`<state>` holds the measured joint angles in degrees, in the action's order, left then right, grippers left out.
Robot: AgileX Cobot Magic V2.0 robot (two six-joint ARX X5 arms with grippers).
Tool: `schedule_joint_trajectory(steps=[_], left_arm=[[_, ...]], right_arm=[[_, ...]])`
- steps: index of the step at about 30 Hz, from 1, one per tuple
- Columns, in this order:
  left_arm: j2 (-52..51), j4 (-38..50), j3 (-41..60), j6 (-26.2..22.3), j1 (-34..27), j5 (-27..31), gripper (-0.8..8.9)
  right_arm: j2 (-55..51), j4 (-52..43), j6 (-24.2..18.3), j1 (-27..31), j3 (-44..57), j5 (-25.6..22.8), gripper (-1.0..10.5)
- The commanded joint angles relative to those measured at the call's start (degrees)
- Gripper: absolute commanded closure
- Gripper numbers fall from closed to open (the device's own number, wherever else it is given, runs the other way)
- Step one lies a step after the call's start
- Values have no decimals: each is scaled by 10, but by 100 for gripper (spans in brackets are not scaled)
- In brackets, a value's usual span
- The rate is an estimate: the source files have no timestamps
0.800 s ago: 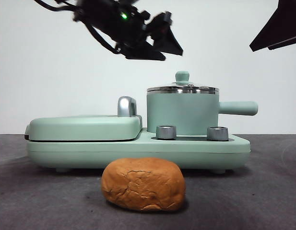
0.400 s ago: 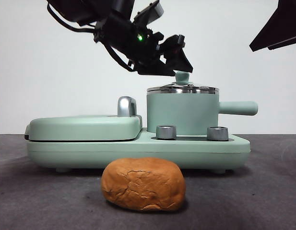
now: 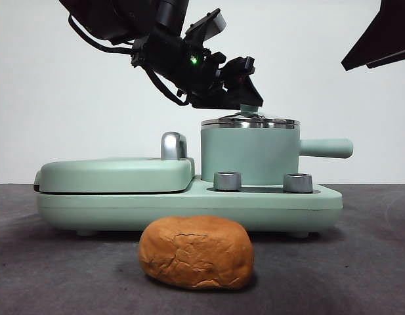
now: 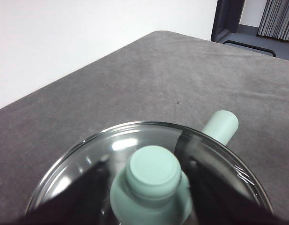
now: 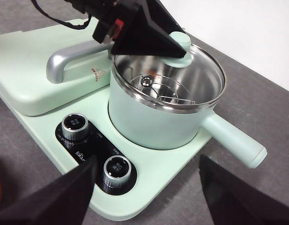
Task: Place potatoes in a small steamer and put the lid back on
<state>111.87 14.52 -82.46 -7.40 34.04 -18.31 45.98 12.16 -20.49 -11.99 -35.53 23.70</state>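
Left end effector (image 5: pixel 174 47) seemingly around lid (image 5: pixel 181 70) knob.

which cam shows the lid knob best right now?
Left wrist view: the lid knob fills the near field, seen from above between the left tool's open jaws. In the right wrist view the knob is half hidden behind that tool; in the front view only a sliver shows.

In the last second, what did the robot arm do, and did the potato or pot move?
The left end effector came down from just above the pot's lid knob. Now its jaws sit open on either side of the lid's knob, not clearly squeezing it yet. The lid stayed on the pot, the potato stayed on the table, and the right end effector kept waiting.
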Motion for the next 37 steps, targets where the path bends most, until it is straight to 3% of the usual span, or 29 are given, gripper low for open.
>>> schedule_joint_trajectory(steps=[1, 30, 37], left_arm=[[14, 7, -16, 4, 7, 0, 789], [-45, -2, -16, 0, 6, 8, 807], [-105, -86, -16, 13, 4, 8, 807]], right_arm=[[4, -5, 10, -3, -9, -1, 602], [4, -5, 10, -3, -9, -2, 602], [4, -5, 10, -3, -9, -1, 602]])
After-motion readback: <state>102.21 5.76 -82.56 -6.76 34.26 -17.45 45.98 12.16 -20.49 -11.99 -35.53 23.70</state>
